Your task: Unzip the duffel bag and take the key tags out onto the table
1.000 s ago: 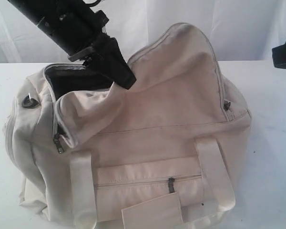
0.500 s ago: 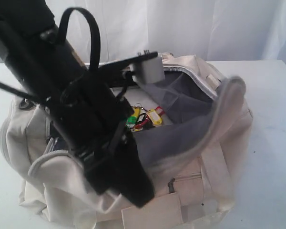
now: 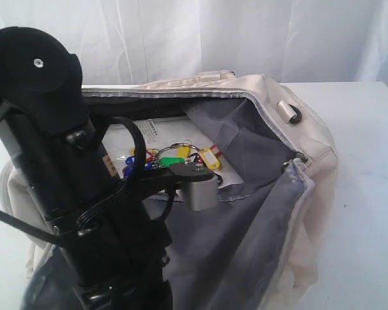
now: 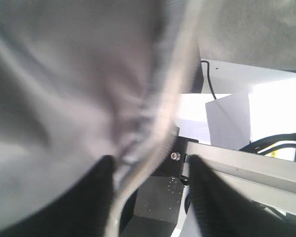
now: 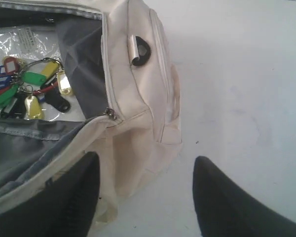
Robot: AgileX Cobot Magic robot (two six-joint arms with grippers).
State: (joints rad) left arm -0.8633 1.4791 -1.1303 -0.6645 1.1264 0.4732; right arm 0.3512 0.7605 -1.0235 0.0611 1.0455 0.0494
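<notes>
The cream duffel bag [image 3: 317, 148] lies unzipped on the white table [image 3: 368, 194], its top flap folded toward the front with the grey lining showing. The bunch of coloured key tags [image 3: 178, 157] rests on the bag's floor. In the left wrist view my left gripper [image 4: 150, 197] is open; the blurred flap edge with its zip [image 4: 153, 128] runs between the fingers, close to one of them. My right gripper [image 5: 145, 197] is open and holds nothing, over the bag's end [image 5: 128, 128] and the table [image 5: 237, 98], with the key tags [image 5: 29, 86] further off inside the bag.
My left arm [image 3: 64, 168] fills the front left of the exterior view and hides that part of the bag. A clear plastic sheet [image 3: 149, 132] lies under the tags. A white curtain [image 3: 213, 39] hangs behind. A metal rail [image 4: 246, 168] shows beyond the left fingers.
The flap has gone from raised to folded down at the front, uncovering the key tags. My left arm swung down to the front and its jaws went from shut to open.
</notes>
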